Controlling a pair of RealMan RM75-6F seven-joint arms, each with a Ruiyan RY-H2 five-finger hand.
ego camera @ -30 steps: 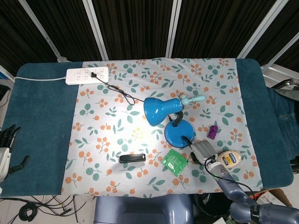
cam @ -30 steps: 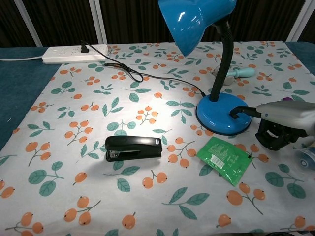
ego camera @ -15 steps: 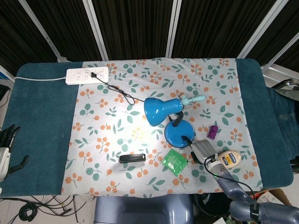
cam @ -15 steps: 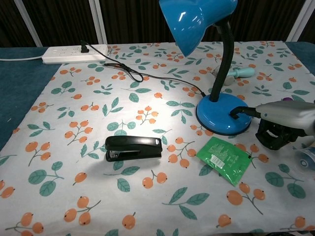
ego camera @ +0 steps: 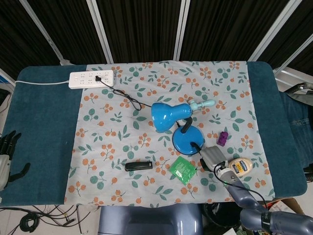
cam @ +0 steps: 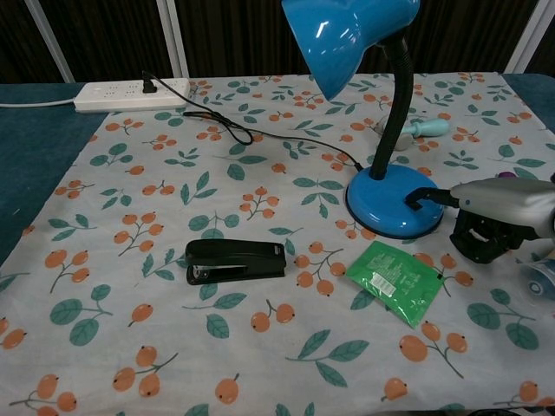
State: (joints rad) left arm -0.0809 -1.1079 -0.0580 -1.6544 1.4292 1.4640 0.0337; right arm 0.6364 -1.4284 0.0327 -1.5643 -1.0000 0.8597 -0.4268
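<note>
My right hand [cam: 494, 217] has one fingertip on the blue lamp's base [cam: 390, 208], other fingers curled beneath; lamp reads unlit, withdrawal left.

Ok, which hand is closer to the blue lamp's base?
The right hand: a finger touches the near-right edge of the blue desk lamp's base. The left hand hangs off the table's far left edge, with the whole floral cloth between it and the lamp.

The right hand [cam: 494, 221] sits low over the cloth, just right of the lamp's base, one dark finger [cam: 423, 198] stretched forward (the others curl underneath). The left hand [ego camera: 7, 159] hangs off the table's left edge, fingers apart, holding nothing.
</note>
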